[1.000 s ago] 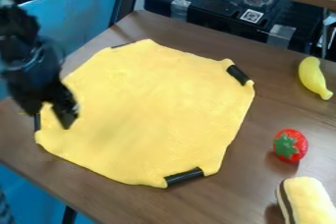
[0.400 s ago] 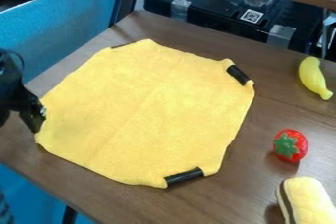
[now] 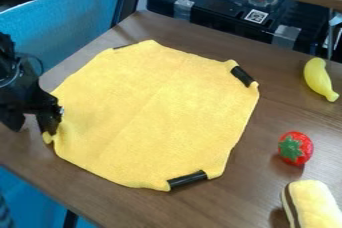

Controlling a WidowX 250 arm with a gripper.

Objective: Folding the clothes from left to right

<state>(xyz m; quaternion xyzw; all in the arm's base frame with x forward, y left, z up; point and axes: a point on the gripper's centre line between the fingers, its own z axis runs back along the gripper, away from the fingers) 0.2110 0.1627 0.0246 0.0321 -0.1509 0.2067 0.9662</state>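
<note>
Looking down, we see the yellow cloth [image 3: 153, 117] flat on the table [image 3: 280, 117], about as wide as long, its crease slanting from lower left to upper right, its left edge touching the gripper [image 3: 32, 128], whose fingers stand apart.

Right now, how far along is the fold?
Done: no fold yet; the yellow cloth lies spread nearly flat on the table.
In hand: the gripper, fingers apart, is at the cloth's edge on the view's left, where a small bit sticks out crumpled.
Left: likely gripping that edge, then bringing it over to the right.
</note>
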